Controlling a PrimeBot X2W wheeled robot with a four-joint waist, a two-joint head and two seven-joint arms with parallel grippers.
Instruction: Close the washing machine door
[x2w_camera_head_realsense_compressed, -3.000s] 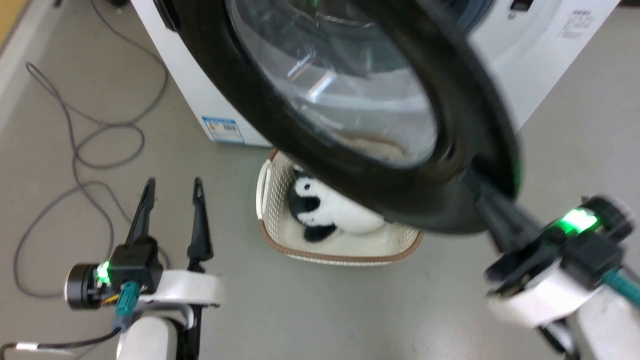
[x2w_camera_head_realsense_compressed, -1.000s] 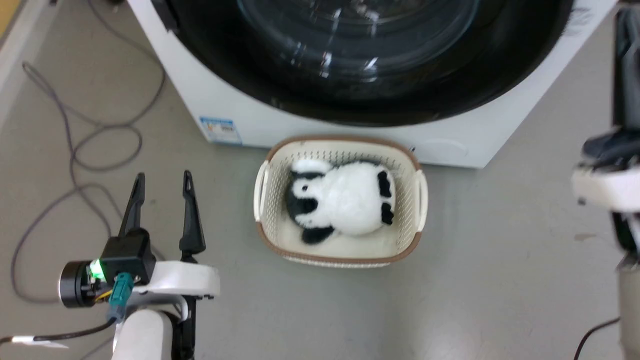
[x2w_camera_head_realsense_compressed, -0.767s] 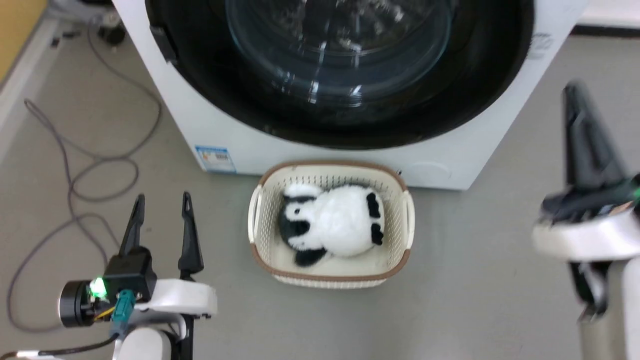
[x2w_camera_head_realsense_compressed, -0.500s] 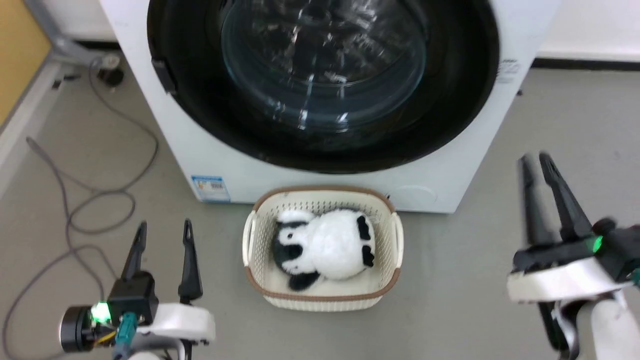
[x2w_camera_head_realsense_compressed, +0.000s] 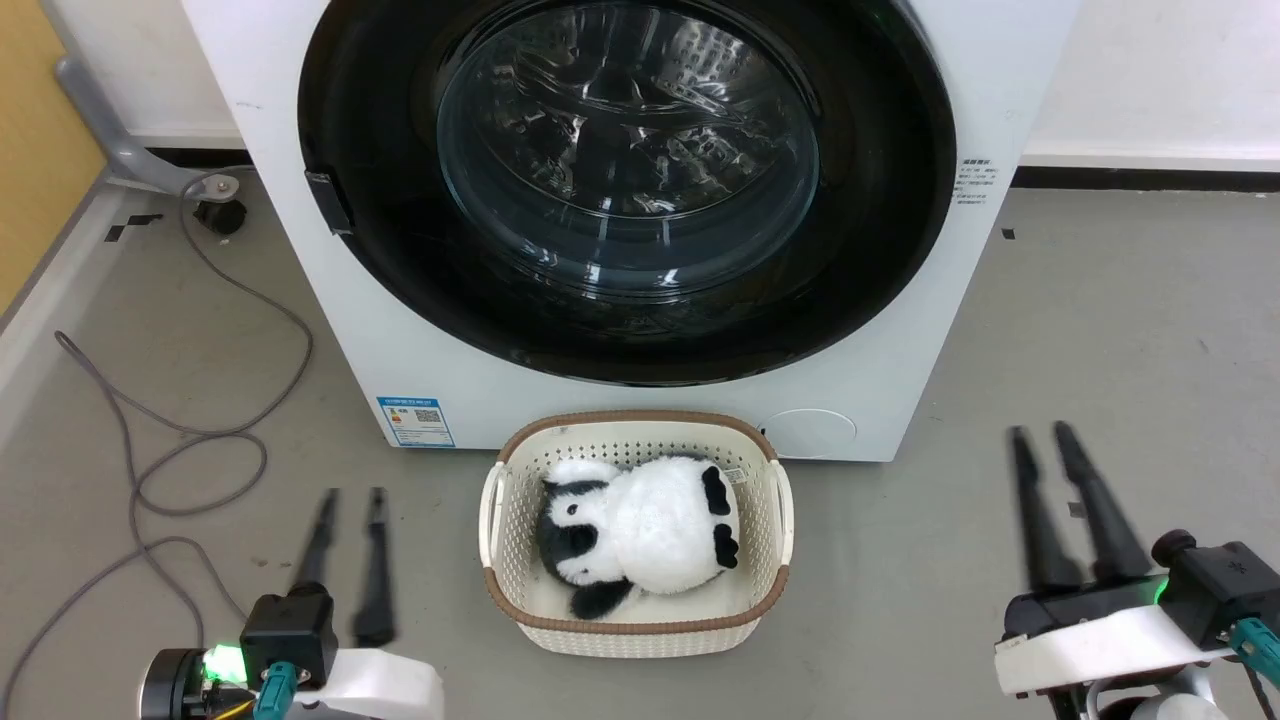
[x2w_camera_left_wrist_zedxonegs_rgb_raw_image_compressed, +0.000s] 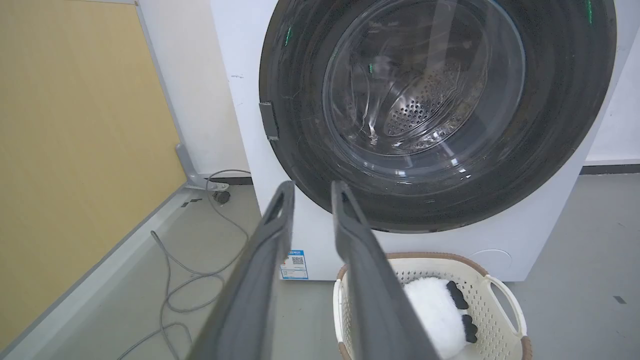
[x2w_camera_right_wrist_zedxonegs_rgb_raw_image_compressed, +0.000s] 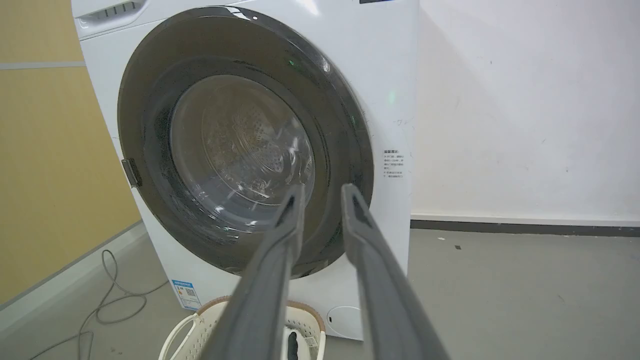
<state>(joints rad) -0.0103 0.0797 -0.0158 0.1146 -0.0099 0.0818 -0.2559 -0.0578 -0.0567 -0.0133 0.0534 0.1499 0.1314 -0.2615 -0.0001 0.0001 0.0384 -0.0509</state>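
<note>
Head view: washing machine door (x2w_camera_head_realsense_compressed: 628, 180) is a big glossy black disc w/ clear glass bowl at centre, steel drum visible thru it. It lies flush on the front of the white washing machine (x2w_camera_head_realsense_compressed: 620, 415). Small dark catch on its left rim, blue sticker (x2w_camera_head_realsense_compressed: 415, 422) low on the front. Left claw (x2w_camera_head_realsense_compressed: 352, 497) at lower left, a bit blurred, fingers a narrow gap apart, holding nothing. Right claw (x2w_camera_head_realsense_compressed: 1040, 432) at lower right, also narrow and holding nothing. Both well above the floor, well apart from the door, tips pointing toward the machine. Cream basket (x2w_camera_head_realsense_compressed: 490, 520) w/ panda plush (x2w_camera_head_realsense_compressed: 650, 530) sits btwn them, just in front of the machine.

Left wrist view: door (x2w_camera_left_wrist_zedxonegs_rgb_raw_image_compressed: 440, 100) ahead and above, dust specks on the black ring. Left claw (x2w_camera_left_wrist_zedxonegs_rgb_raw_image_compressed: 313, 186) fingers slightly apart, not touching it.

Right wrist view: door (x2w_camera_right_wrist_zedxonegs_rgb_raw_image_compressed: 240, 145) seen at an angle, sitting flat on the machine front. Right claw (x2w_camera_right_wrist_zedxonegs_rgb_raw_image_compressed: 323, 189) narrow gap, clear of it.
</note>
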